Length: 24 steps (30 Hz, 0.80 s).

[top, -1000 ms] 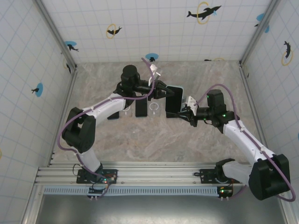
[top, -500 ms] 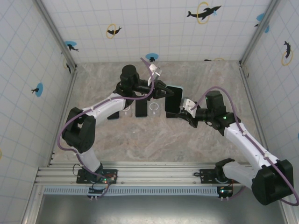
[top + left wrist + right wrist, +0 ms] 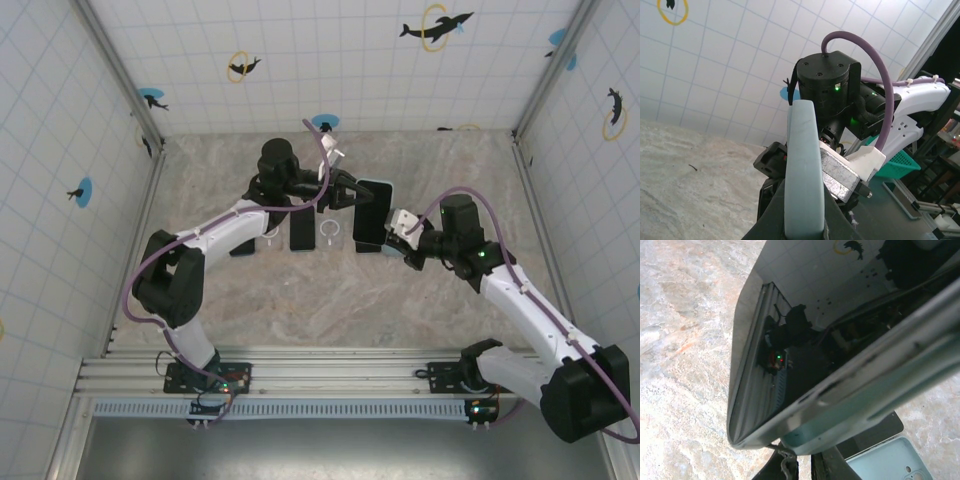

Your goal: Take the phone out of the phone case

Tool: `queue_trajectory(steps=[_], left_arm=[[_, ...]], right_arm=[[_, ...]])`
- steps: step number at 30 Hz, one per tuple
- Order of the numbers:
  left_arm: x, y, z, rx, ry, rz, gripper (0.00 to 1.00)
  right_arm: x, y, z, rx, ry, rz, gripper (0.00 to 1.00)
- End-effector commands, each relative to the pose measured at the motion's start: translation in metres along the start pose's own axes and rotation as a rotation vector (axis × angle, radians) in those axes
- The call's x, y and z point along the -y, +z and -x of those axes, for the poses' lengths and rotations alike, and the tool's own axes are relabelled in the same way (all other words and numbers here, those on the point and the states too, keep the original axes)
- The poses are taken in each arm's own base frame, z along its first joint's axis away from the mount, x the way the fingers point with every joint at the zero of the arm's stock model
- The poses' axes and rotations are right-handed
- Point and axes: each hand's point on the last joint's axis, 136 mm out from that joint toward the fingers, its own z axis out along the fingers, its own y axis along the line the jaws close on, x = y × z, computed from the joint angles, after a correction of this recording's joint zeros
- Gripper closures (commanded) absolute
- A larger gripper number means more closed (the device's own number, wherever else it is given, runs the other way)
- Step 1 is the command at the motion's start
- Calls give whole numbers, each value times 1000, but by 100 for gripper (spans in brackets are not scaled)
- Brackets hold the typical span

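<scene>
Grey marbled tabletop (image 3: 300,300): open at the front, tiled walls (image 3: 300,60) right at the other sides. Black glossy phone (image 3: 371,218), in pale blue phone case (image 3: 801,170), held raised mid-table. Left gripper (image 3: 352,195) pressed together on case edge; right gripper (image 3: 392,233) beside phone's lower corner.

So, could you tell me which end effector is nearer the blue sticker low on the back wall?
Left. Left end effector sits in front of the blue sticker; right end effector farther forward-right.
</scene>
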Motion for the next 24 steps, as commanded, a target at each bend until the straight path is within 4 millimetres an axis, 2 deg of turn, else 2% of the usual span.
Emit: queue_trajectory(steps=[1,12,24], left_arm=[[23,15,-12,-57,-50,-94,100],[14,14,-16,-39,-94,-46,100],[3,13,-13,-4,-128,31,100]], right_arm=[[22,-14,57,213,-82,-92,86],[11,-22,80,389,60,-26,76],[6,-28,88,490,174,15,72]])
